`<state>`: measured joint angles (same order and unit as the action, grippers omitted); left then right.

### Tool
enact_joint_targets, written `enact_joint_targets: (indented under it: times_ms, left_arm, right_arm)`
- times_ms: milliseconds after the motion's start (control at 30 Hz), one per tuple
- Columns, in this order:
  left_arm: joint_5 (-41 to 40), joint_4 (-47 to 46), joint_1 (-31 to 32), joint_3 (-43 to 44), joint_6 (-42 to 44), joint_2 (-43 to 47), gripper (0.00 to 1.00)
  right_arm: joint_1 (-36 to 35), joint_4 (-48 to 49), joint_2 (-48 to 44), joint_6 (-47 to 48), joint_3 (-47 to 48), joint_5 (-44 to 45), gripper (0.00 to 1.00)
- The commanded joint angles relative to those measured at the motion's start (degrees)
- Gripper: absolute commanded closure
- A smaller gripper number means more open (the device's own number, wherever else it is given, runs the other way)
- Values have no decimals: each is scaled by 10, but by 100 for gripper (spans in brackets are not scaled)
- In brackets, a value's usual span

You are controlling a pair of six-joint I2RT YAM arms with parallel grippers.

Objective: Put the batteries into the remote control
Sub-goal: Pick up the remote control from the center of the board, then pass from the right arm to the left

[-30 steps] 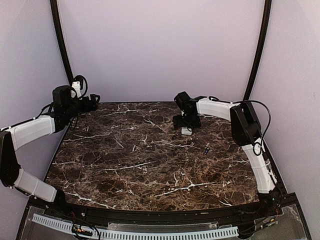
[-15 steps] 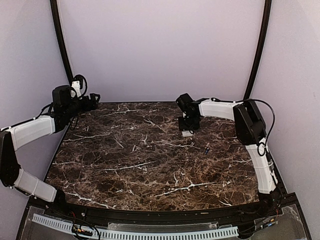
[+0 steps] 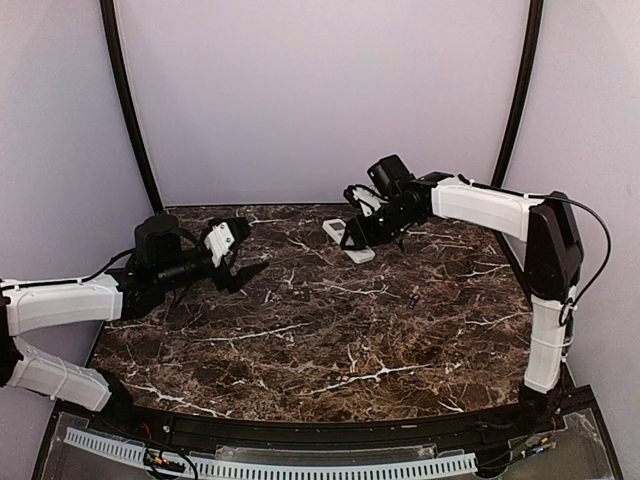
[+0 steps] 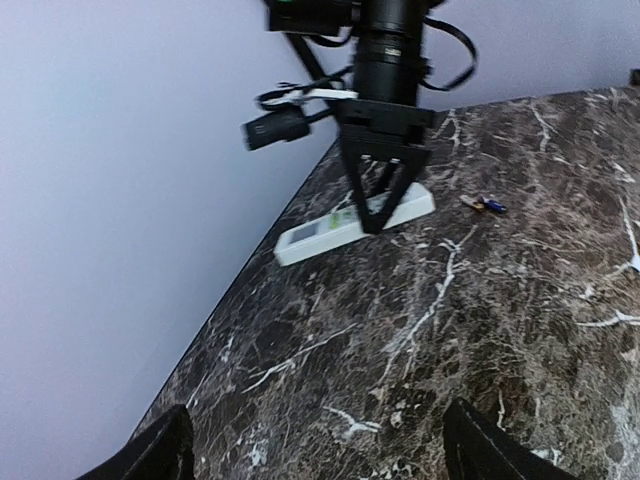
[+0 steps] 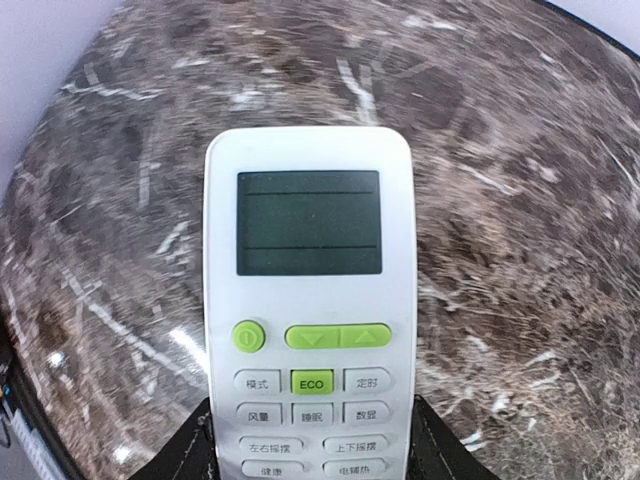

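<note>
The right pincer, wide open a second ago, is now clenched across the middle of the remote, upper centre-right of the overhead view, screen facing its wrist camera. The remote is off the table. The left pincer has swung from the upper-left corner towards mid-left, released and empty. A battery lies loose right of centre. With the remote secured, loading looks about to start, with the battery not yet picked up.

The tabletop is dark brown marble with white veins. A white slotted strip runs along its near edge, and black curved poles rise at its far corners.
</note>
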<state>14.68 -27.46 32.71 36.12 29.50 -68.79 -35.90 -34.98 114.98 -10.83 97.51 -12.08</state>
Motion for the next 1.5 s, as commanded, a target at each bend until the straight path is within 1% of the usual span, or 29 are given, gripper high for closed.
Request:
enact_joint_targets:
  times_ms: [0,33,100,300,367,433,533,600,767,933,1000,1033,1067,1133,1167,1200,1233,1267,1300,1367,1400,1467]
  left_arm:
    - [-46,90,93,14,282,1,16]
    - [-56,106,118,25,324,-4,16]
    - [-70,117,140,38,356,-5,17]
    - [-45,128,154,53,377,15,20]
    - [-51,133,155,55,385,8,23]
    - [-63,136,157,58,390,-2,29]
    - [-84,139,164,69,396,-16,43]
    - [-93,140,170,75,399,-23,47]
    - [-104,147,174,84,412,-31,55]
    - [-117,140,176,83,428,-38,60]
    - [-121,134,176,81,431,-40,65]
    - [-121,132,177,80,431,-40,70]
    - [-121,129,178,79,431,-40,72]
    - [-123,123,180,78,428,-39,79]
    - [-123,121,181,77,427,-38,84]
    - [-123,119,181,77,422,-37,87]
    - [-123,119,182,78,420,-34,92]
    - [-123,118,182,78,413,-33,97]
    - [-121,118,183,79,409,-28,99]
    - [-118,119,183,79,395,-21,100]
    - [-116,120,183,79,383,-18,100]
    - [-113,124,183,82,352,-9,100]
  right_arm:
    - [-51,-46,-56,79,-10,-119,74]
    - [-63,-58,-63,86,-11,-129,73]
    - [-86,-74,-78,96,-16,-141,73]
    - [-131,-91,-116,101,-37,-175,74]
    - [-144,-97,-119,103,-35,-173,75]
    - [-151,-100,-118,104,-33,-171,75]
    - [-157,-107,-112,105,-25,-172,75]
    - [-161,-106,-111,105,-21,-176,76]
    - [-164,-102,-112,105,-16,-186,76]
    - [-170,-103,-109,104,-9,-195,77]
    - [-170,-105,-107,105,-7,-198,77]
    - [-171,-106,-108,105,-6,-199,77]
    - [-171,-106,-108,105,-5,-201,77]
    - [-171,-106,-107,117,-2,-205,77]
    - [-171,-107,-107,118,-1,-206,77]
    - [-171,-107,-108,119,0,-208,77]
    - [-171,-107,-108,120,1,-209,77]
    - [-171,-107,-108,121,2,-210,76]
    - [-171,-108,-110,123,4,-210,73]
    - [-171,-111,-113,126,8,-210,64]
    - [-171,-112,-117,127,10,-209,56]
    - [-171,-110,-128,132,15,-206,38]
